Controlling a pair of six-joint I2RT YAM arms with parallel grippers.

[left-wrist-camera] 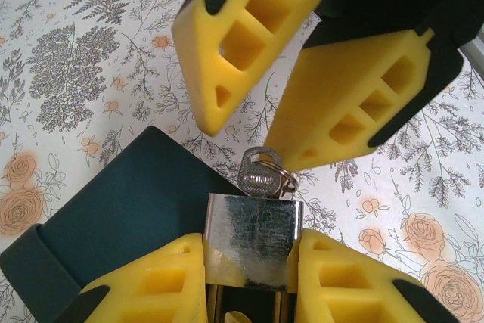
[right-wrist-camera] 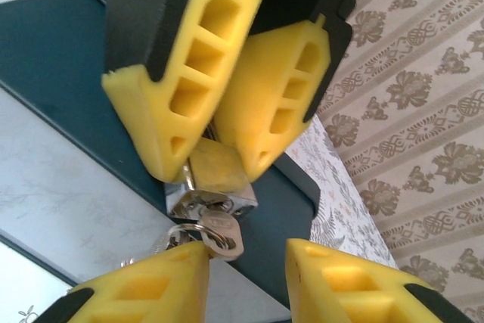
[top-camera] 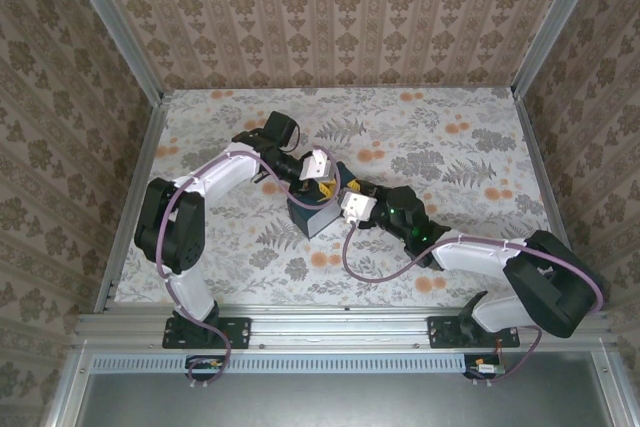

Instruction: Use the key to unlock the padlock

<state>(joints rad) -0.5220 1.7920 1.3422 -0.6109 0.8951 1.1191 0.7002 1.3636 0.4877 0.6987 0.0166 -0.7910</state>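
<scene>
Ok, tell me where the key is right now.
Left wrist view, centre: the key sticks out of the padlock, beside the dark blue box, close to the right end effector.

Padlock (left-wrist-camera: pixel 253 240) body: bright metal, brushed, finely scratched, reflective. Key (left-wrist-camera: pixel 259 174) and its ring: silvery polished metal. Finger pads (left-wrist-camera: pixel 203 73): yellow plastic, matt, faintly grainy. Box (left-wrist-camera: pixel 128 209): dark teal, matt, smooth. Table cover (left-wrist-camera: pixel 76 73): floral print, matt, flat.

I see both arms reaching inward, grippers nose to nose mid-workspace. Left arm: elbow bent sharply, forearm angled right, left gripper (top-camera: pixel 322 185) clamped on padlock (left-wrist-camera: pixel 253 236). Right arm: stretched low, pointing left, right gripper (top-camera: pixel 342 197) jaws parted, pinching nothing.
</scene>
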